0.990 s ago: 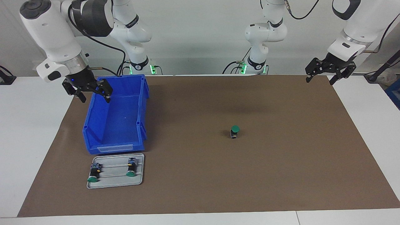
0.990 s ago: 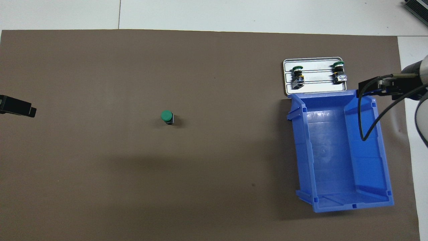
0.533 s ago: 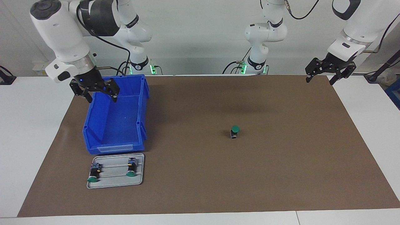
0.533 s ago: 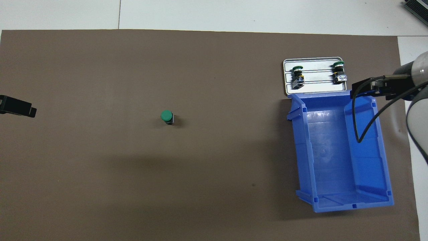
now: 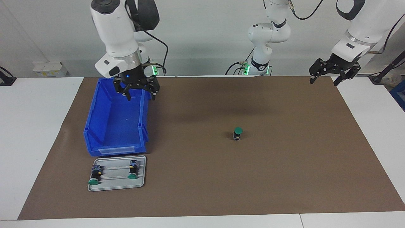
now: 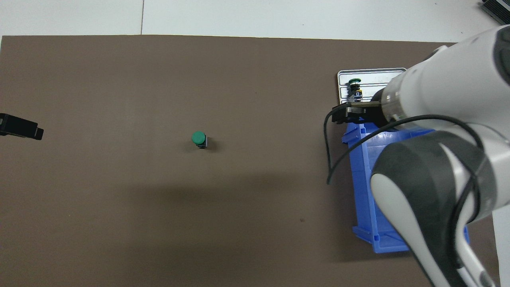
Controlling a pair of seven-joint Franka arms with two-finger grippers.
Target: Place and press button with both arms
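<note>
A green-capped button (image 5: 237, 133) (image 6: 199, 139) stands upright on the brown mat near the table's middle, with nothing touching it. My right gripper (image 5: 141, 97) (image 6: 346, 114) hangs open and empty over the blue bin's wall that faces the middle of the table. Over the mat's side at the left arm's end, my left gripper (image 5: 323, 83) (image 6: 24, 129) waits open and empty. Two more buttons (image 5: 94, 175) (image 5: 133, 171) lie on a small metal tray; in the overhead view one button (image 6: 354, 85) shows and the right arm covers the other.
The blue bin (image 5: 115, 126) (image 6: 362, 179) sits empty at the right arm's end. The metal tray (image 5: 117, 186) (image 6: 372, 76) lies against the bin's end farther from the robots. The brown mat (image 5: 253, 183) covers most of the white table.
The right arm has swung from the bin's outer side across it toward the table's middle, its gripper staying open. The left arm and the standing button have not moved.
</note>
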